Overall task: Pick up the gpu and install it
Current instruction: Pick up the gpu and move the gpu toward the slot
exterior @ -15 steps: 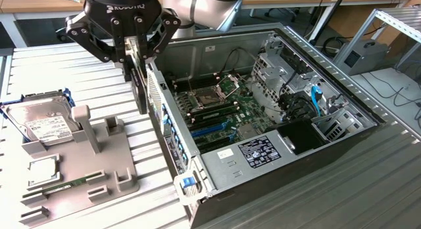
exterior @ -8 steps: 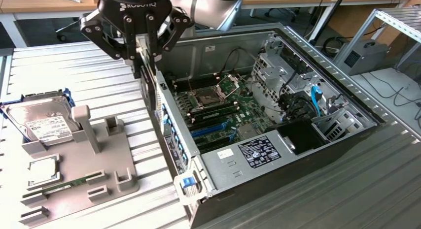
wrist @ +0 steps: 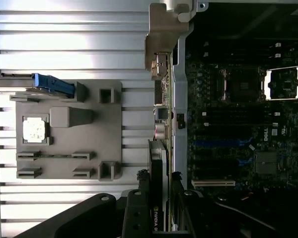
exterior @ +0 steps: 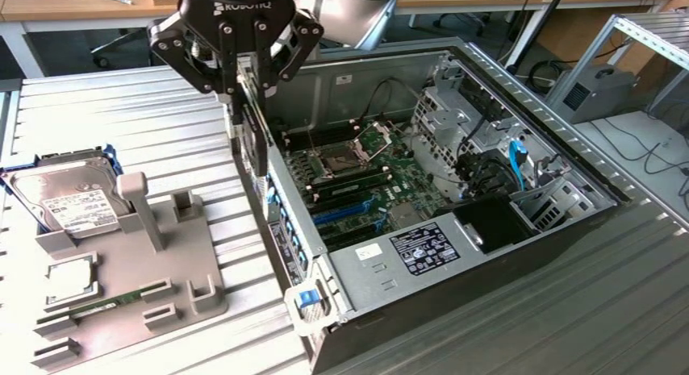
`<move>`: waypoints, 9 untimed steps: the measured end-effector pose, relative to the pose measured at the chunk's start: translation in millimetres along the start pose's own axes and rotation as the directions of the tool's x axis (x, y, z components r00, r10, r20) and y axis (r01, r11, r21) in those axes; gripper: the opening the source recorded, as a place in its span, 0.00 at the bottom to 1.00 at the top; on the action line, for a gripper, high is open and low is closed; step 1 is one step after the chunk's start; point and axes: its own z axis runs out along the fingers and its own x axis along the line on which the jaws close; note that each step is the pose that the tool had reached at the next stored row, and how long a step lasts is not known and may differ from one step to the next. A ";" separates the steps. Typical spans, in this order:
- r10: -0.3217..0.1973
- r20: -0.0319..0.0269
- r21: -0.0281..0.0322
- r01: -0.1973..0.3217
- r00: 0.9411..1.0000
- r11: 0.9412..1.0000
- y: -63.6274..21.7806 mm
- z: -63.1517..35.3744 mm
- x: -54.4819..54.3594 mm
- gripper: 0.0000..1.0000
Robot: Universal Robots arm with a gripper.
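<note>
My gripper [exterior: 245, 89] is shut on the gpu [exterior: 252, 141], which hangs edge-on below the fingers as a dark, thin card. It hovers over the open computer case's [exterior: 356, 278] side wall nearest the grey fixture, above the motherboard's [exterior: 361, 185] level. In the wrist view the gpu [wrist: 158, 168] runs away from my gripper [wrist: 158, 191], black cooler edge and green board visible. Its silver end bracket [wrist: 162, 34] is at the far end, along the case's rear wall. The motherboard's expansion slots [wrist: 213, 148] lie beside the card, apart from it.
A grey holding fixture [exterior: 161, 254] sits on the ribbed metal table at the exterior view's left. It carries a silver hard drive [exterior: 67, 199], a square processor [exterior: 67, 280] and a memory stick [exterior: 102, 304]. Drive cages and cables [exterior: 506, 165] crowd the case's far side.
</note>
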 end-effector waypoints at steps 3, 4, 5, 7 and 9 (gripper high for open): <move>0.000 0.000 0.000 0.000 1.000 1.000 1.0 0.2 -5.9 0.27; 0.000 0.000 0.000 0.000 1.000 1.000 1.3 0.2 -8.2 0.27; 0.000 0.000 0.000 0.000 1.000 1.000 1.6 0.3 -9.8 0.27; 0.000 0.000 0.000 0.000 1.000 1.000 2.2 0.4 -13.3 0.27; 0.000 0.000 0.000 0.000 1.000 1.000 2.7 0.5 -16.8 0.27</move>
